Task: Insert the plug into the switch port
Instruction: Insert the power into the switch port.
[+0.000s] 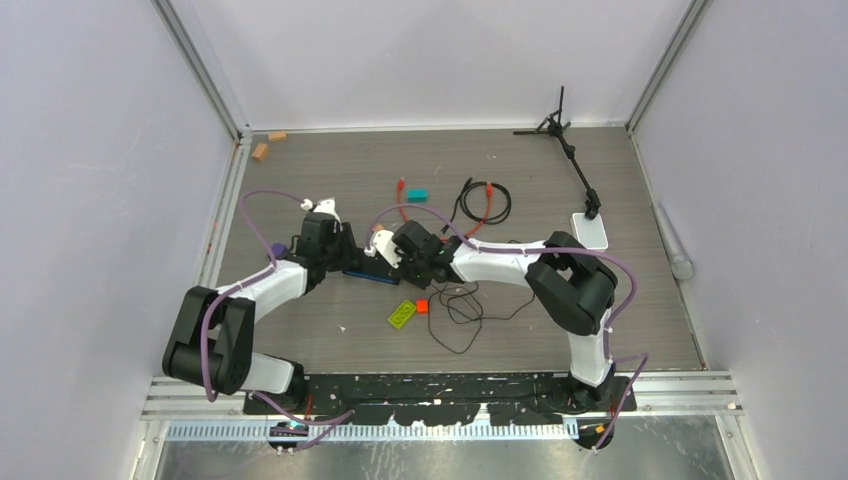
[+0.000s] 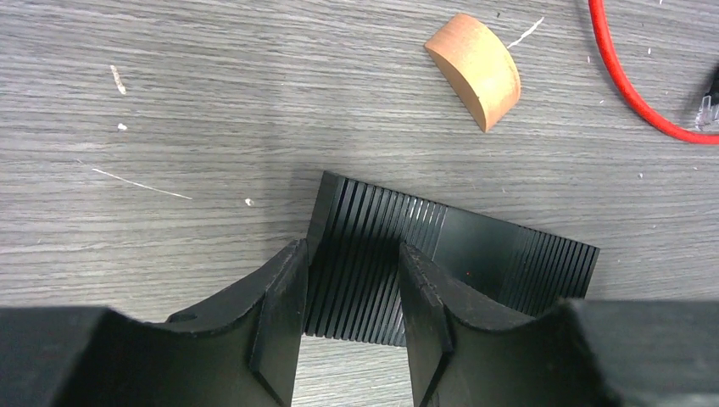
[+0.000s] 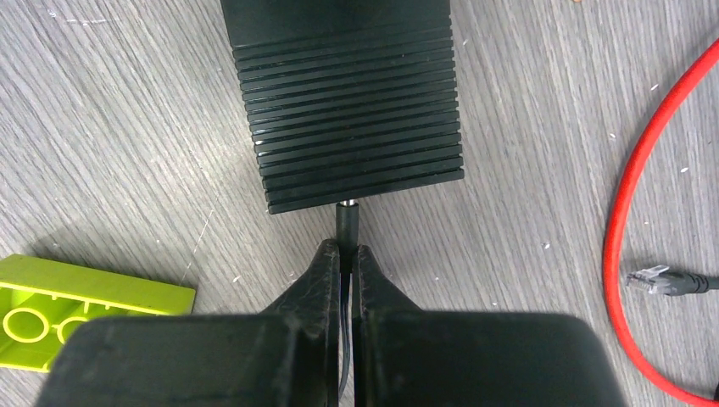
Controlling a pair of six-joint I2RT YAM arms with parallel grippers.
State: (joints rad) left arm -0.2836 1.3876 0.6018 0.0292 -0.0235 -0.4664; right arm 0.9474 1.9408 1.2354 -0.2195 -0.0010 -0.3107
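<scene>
- Closest to the overhead camera, a black mounting rail carries both arm bases, on the near side of the switch.
- A grey wood-grain table, scuffed and flecked with white, bears the switch, which lies flat near its middle.
- Pale walls close in behind the switch and to either side of it, with metal posts at the far corners.
- The right gripper is clenched on the tail of the plug, a black barrel connector, whose tip meets one ribbed end of the switch.
- The left gripper stands with jaws parted over the switch's other ribbed end. Whether its fingers press on the casing cannot be told.
- A red-orange cable lies loose on the table beyond the switch and well apart from it, beside a teal block.
- A tan half-round block lies just beyond the switch, and a lime-green brick lies on its near side.
- A black stand rises far to the switch's right, near the back wall.
</scene>
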